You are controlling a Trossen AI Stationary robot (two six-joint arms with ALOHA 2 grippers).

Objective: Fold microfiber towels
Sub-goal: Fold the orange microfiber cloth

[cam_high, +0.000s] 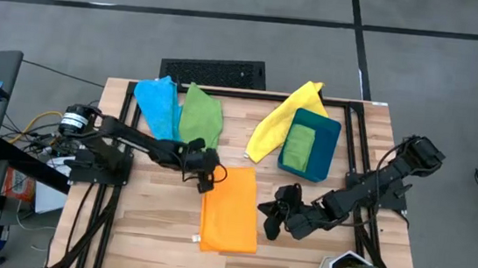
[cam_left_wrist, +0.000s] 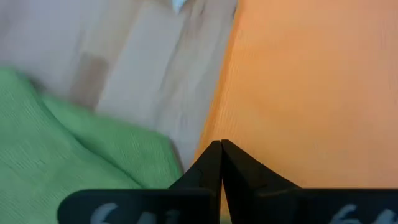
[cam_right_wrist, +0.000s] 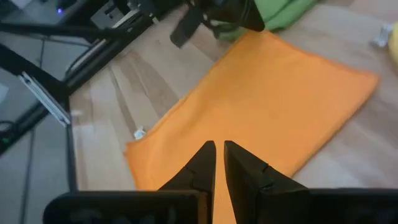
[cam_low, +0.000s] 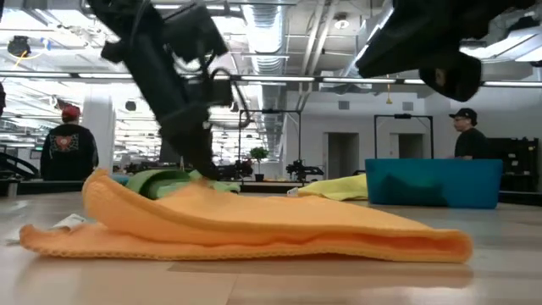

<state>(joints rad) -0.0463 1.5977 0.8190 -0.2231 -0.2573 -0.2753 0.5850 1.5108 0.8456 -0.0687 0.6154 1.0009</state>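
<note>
The folded orange microfiber towel looks soft, matt and finely napped. Beneath it, the pale wooden slatted tabletop is smooth, with visible grain. The rigid teal plastic bin at two o'clock appears smooth, slightly glossy.

Orange towel cut off by left wrist view's edge; green towel there blurred.

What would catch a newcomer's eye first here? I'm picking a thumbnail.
The orange towel, folded over at the table's front centre, with the left gripper shut at its far left corner. Behind it, blue, green and yellow towels fan out, beside a teal bin holding another green one.
</note>
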